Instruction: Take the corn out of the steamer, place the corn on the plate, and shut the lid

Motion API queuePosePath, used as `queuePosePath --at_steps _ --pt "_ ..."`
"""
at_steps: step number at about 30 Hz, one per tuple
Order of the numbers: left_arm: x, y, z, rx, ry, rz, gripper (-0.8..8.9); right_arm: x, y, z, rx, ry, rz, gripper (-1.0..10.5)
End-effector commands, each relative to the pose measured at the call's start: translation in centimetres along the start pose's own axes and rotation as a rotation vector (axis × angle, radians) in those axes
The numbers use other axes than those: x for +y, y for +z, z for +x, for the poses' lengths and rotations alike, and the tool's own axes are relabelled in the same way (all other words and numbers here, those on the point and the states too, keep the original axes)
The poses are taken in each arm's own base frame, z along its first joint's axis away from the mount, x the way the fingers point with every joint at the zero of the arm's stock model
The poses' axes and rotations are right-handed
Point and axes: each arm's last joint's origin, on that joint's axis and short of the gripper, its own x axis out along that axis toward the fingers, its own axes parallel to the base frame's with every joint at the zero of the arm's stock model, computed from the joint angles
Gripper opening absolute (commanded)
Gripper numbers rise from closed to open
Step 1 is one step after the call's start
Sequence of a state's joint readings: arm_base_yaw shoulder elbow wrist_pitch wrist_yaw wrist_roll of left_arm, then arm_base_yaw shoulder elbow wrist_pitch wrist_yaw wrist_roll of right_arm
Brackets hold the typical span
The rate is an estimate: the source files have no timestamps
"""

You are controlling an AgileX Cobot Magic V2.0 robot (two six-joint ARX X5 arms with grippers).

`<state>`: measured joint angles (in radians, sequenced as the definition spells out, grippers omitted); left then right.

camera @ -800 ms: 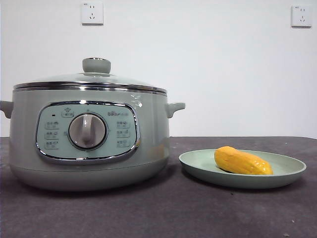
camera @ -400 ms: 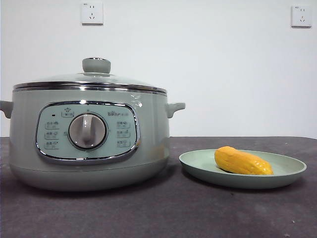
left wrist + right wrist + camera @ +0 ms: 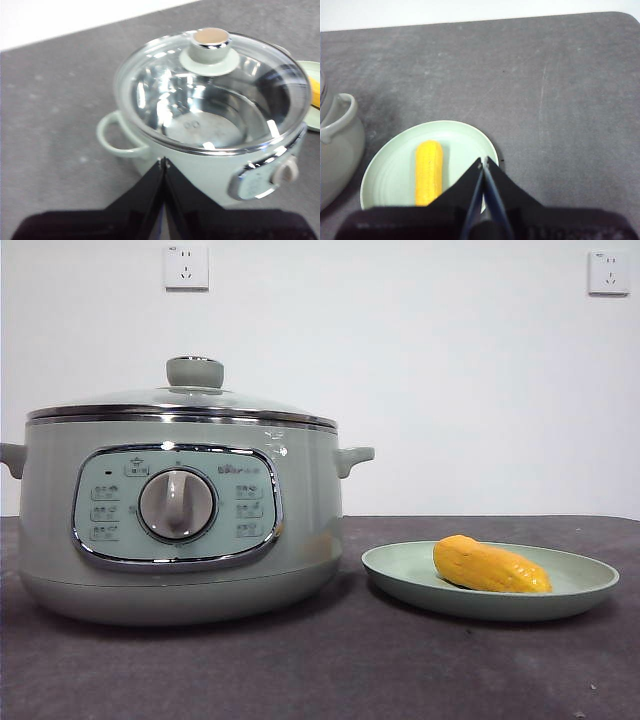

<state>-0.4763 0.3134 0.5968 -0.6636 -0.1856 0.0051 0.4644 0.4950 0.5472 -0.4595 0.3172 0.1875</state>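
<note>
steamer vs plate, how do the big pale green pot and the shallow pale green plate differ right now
The large round pale sage-green steamer stands tall and deep; the shallow round pale green plate is low and smaller across. The steamer is covered by its clear glass lid and looks empty inside; the plate is open and holds the stubby yellow-orange corn. Both share the pale green colour and sit on the dark table.

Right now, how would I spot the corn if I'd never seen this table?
Find the big sage-green steamer with its glass lid on. Beside it sits a shallow pale green plate. The corn lies on it, the only glossy yellow-orange thing there.
</note>
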Motion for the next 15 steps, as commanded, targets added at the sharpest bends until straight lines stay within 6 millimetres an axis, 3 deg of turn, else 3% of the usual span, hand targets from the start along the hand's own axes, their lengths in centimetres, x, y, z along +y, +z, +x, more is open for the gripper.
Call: queuePosePath --at_steps 1,6,15 --pt "0.6 -0.5 -0.6 -0.074 0.07 -0.009 -0.03 0.0 -0.2 0.1 0.003 -0.003 0.008 0.0" --pt "1.5 -2.5 0.7 -0.196 0.207 -0.074 -0.03 0.0 -0.2 0.1 0.004 -0.002 0.008 0.0" --pt "2.4 -8.4 4.7 -0.223 0.233 -0.112 -0.03 0.0 -0.2 0.1 0.004 -0.003 0.008 0.0"
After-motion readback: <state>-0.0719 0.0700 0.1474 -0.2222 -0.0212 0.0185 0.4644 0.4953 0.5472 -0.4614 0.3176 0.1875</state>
